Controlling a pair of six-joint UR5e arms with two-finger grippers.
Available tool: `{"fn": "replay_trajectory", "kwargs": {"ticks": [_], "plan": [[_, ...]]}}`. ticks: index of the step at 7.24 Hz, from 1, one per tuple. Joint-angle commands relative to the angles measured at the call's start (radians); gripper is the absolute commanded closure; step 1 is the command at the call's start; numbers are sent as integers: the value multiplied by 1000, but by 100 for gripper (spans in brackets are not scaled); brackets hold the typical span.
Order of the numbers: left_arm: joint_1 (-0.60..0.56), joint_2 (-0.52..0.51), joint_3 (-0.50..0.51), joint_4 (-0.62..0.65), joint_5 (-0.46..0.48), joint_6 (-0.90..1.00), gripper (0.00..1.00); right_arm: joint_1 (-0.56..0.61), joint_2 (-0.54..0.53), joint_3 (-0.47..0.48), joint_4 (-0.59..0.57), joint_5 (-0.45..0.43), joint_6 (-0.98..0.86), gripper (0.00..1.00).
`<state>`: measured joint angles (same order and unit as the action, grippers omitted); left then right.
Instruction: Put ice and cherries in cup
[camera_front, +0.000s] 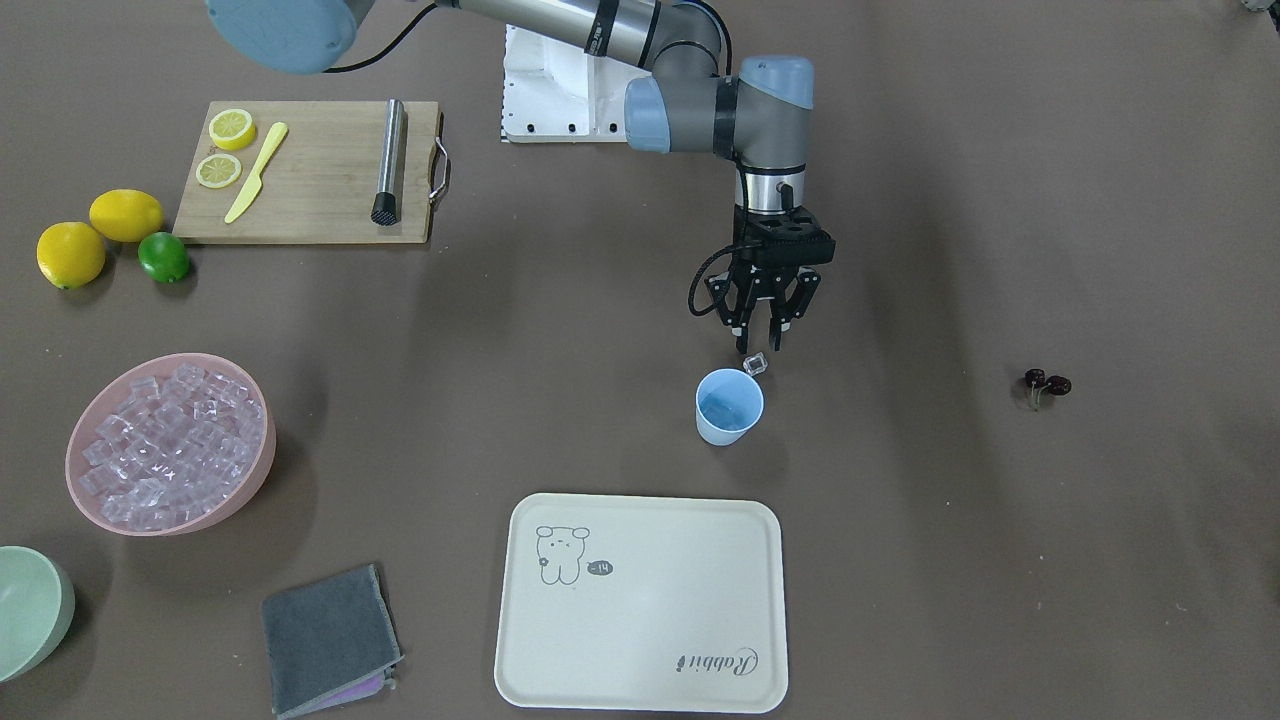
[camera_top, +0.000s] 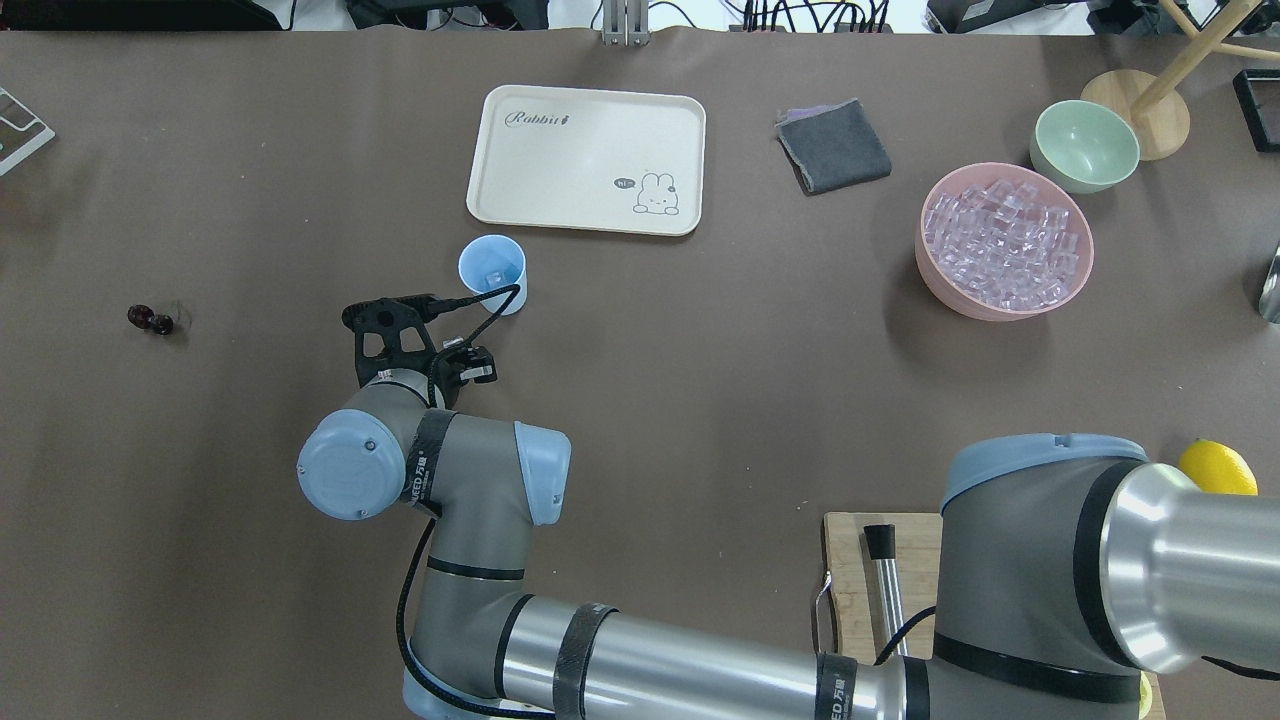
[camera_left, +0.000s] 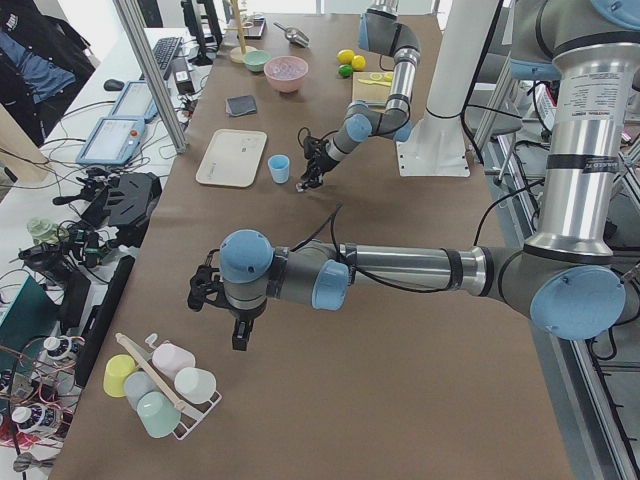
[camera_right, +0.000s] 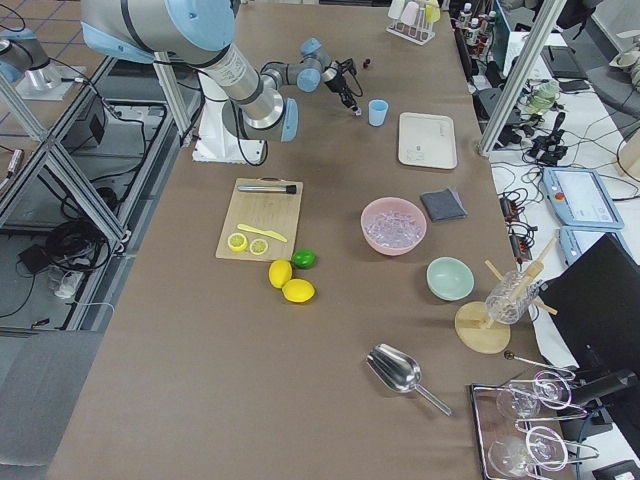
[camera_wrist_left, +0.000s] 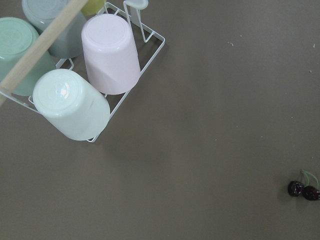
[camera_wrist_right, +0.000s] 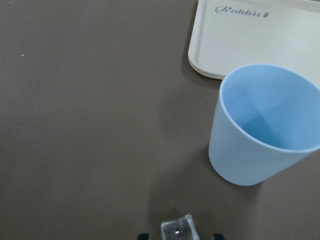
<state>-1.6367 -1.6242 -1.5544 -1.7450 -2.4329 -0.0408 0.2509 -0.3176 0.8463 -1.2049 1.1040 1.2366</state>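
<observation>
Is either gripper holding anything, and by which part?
One ice cube lies just beyond the open fingertips of the right gripper, beside the cup; it is not pinched. The left gripper: empty.
</observation>
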Motion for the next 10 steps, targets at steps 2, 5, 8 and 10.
{"fn": "replay_trajectory", "kwargs": {"ticks": [2,5,8,10], "plan": [[0,1,0,-1,-2,-1,2,1,2,-25,27,-19,-6,33],[0,1,-4,-1,-2,-1,2,1,3,-46,40,-26,0,33],[0,1,-6,1,-2,-2,2,-4,3,-73,77,-21,0,42],[0,1,-4,-1,-2,-1,2,-4,8,-72,94,-9,0,73]]}}
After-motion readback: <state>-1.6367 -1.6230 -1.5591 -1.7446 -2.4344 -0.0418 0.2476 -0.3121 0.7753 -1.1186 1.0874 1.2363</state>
